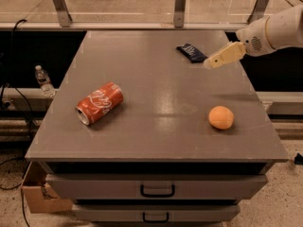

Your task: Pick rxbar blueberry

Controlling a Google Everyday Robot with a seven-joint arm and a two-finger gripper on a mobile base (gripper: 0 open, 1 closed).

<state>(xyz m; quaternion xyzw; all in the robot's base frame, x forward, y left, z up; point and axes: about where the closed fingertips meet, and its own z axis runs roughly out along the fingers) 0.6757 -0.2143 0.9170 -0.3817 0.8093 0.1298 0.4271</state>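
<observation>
The rxbar blueberry (191,52) is a small flat dark navy bar lying near the far right of the grey table top (156,108). My gripper (210,63) comes in from the right on a white arm, its tan fingers pointing left and down. Its tip hovers just right of the bar's near end, above the table, holding nothing that I can see.
A red soda can (99,103) lies on its side at the left. An orange (221,117) sits at the front right. A glass barrier with metal posts (179,6) runs behind the table. Drawers (157,189) are below the front edge. A water bottle (43,81) stands at the left.
</observation>
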